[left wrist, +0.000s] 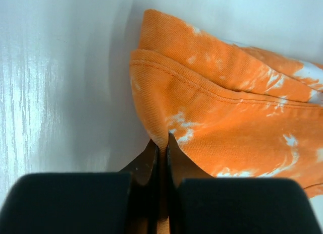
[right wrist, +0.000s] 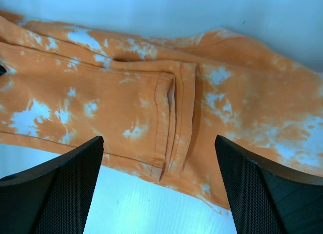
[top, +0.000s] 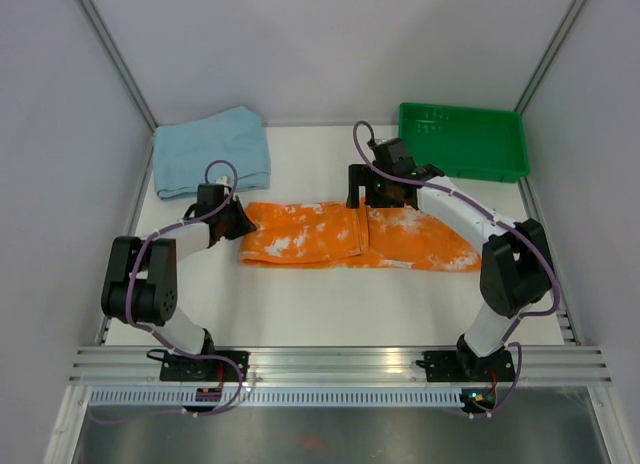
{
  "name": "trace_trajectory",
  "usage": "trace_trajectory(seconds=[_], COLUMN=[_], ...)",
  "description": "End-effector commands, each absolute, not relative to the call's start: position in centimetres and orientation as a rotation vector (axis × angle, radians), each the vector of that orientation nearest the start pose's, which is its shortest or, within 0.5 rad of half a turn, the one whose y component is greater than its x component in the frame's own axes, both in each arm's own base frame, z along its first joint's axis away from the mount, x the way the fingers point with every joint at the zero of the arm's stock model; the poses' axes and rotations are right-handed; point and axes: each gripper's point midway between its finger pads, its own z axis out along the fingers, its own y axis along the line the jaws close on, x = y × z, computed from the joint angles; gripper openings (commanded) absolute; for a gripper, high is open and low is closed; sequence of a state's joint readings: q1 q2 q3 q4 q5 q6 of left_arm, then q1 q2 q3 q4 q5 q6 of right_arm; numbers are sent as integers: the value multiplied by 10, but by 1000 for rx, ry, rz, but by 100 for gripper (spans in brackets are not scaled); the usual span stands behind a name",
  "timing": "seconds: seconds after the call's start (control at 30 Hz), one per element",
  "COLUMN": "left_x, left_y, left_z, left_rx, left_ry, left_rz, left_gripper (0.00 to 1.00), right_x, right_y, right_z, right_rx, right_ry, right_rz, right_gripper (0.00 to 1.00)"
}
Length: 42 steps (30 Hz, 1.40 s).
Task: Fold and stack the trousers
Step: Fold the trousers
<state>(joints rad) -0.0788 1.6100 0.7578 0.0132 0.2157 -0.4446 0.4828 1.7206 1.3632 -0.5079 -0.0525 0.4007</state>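
Left jaws: drawn almost together, with a ridge of orange cloth pinched between the two dark fingers (left wrist: 146,166). The cloth caught there was the left end of the trousers (left wrist: 227,118), where two stitched edges lay one over the other. In the top view the left arm (top: 185,239) reached in from the bench's left edge to that end.

Right jaws: spread wide, with nothing between them. The mesh-textured fingers (right wrist: 65,183) stood on either side of a hemmed edge that ran across the garment. Whether they touched the cloth could not be told from the wrist view. In the top view the right arm (top: 470,219) reached from the near right edge over the right part of the garment to about its middle.

The trousers, orange with white blotches, lay flat along the middle of the bench (top: 320,304), their long side running left to right. An upper layer covered the left half and ended at the hemmed edge; a single layer continued to the right.

A folded light blue cloth (top: 212,151) lay at the far left corner. A green tray (top: 462,141) stood at the far right corner. Both were apart from the trousers.
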Motion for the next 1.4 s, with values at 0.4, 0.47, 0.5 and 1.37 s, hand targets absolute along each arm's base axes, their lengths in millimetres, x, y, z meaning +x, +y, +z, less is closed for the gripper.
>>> trace_trajectory(seconds=[0.4, 0.47, 0.5, 1.37], left_x=[397, 396, 396, 416], left_y=[-72, -75, -77, -63], left_z=[104, 101, 99, 94], left_rx=[-407, -391, -391, -412], left_ry=[2010, 2034, 2041, 2066], left_rz=[-505, -519, -525, -434], left_gripper=[2, 2, 2, 2], right_x=[370, 368, 365, 331], right_y=[247, 250, 251, 228], right_z=[69, 57, 53, 69], right_rx=[-108, -110, -119, 157], right_ry=[2609, 2642, 2654, 2656], right_rz=[549, 554, 550, 505], right_gripper=[90, 87, 84, 0])
